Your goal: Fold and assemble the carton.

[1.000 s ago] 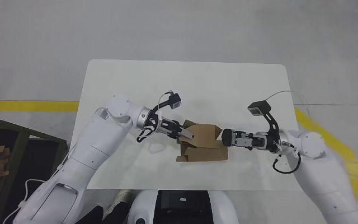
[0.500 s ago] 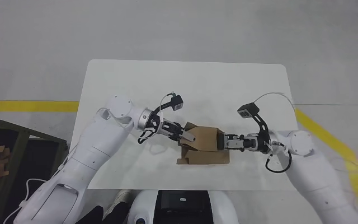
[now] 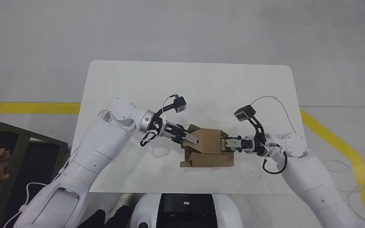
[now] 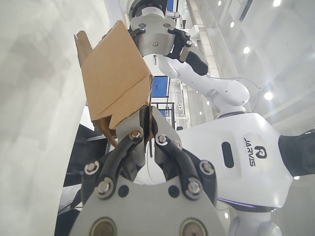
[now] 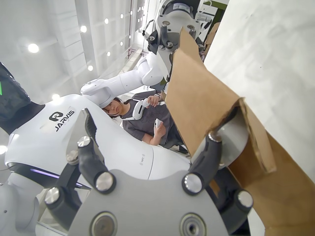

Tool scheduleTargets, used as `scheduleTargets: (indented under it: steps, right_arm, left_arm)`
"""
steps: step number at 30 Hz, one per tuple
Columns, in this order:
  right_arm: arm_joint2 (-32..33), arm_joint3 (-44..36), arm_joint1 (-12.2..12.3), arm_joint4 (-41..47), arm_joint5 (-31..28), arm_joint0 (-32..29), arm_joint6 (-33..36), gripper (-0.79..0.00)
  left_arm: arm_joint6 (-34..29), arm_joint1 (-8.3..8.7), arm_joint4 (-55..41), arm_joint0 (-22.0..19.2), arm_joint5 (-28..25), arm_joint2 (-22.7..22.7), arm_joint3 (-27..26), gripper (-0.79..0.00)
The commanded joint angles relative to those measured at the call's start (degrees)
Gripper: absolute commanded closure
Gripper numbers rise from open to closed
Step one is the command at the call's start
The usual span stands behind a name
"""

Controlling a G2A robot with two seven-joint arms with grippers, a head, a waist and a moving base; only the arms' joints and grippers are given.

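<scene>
- Left end effector (image 4: 147,114) is pinched narrow on one cardboard wall of the carton (image 3: 210,142). The panel's edge runs straight between its fingers, so you have an anchor on that end.
- The carton lies directly ahead of the left fingertips and stretches away toward the right end effector (image 3: 230,143). It sits between the two, partly opened, and its lower flaps hang clear of the worktop (image 3: 228,85).
- Right end effector is spread wide. One finger is tucked inside the carton's open end, behind a flap (image 5: 256,133). The other stands out in free air and touches nothing.
- Judgement: the inside finger reads as a push from within to square the sleeve, not as a grasp. The left pinch is there to resist that push.
- Judgement: the task is early, with the body not yet squared and no flap folded shut.
- Risk for you: the left hold is on a single thin wall. A hard push from the right could slip or crease it.
</scene>
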Motion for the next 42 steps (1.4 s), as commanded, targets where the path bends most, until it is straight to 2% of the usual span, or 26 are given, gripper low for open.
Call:
scheduleTargets:
  steps: [1,10,11,12,15,22,39,42]
  right_arm:
    - [-0.55,0.20,-0.22,-0.03,-0.05,0.27,-0.05,-0.785]
    - [-1.31,2.54,-1.10,3.54,0.22,0.73,0.22,-0.785]
    - [-1.08,2.77,-1.14,4.05,0.34,0.67,0.35,-0.763]
    - [-0.84,2.87,-1.17,4.48,0.53,0.61,0.53,-0.650]
    - [-0.01,2.99,-1.20,4.96,1.01,0.42,1.02,-0.406]
    - [1.41,2.88,-1.24,2.93,1.64,0.58,1.64,-0.296]
    - [1.02,3.11,-1.05,-4.09,1.21,1.63,1.22,-0.120]
    - [0.81,3.14,-1.01,-4.26,1.14,1.58,1.14,-0.025]
  left_arm:
    - [-0.03,-0.01,-0.11,0.00,0.04,0.03,0.04,0.000]
    - [0.55,-0.09,0.97,-0.17,-0.06,0.46,0.37,0.000]
    - [0.55,-0.10,0.97,-0.18,-0.06,0.47,0.39,0.000]
    - [0.58,-0.09,1.12,-0.20,-0.04,0.49,0.45,0.000]
    - [0.51,-0.10,1.28,-0.19,0.04,0.62,0.53,0.000]
    - [0.53,-0.23,1.41,-0.34,0.15,1.05,0.65,0.000]
    - [0.34,-0.33,0.82,-0.59,0.22,1.04,0.99,0.000]
    - [0.36,-0.31,0.81,-0.69,0.28,0.91,1.27,0.000]
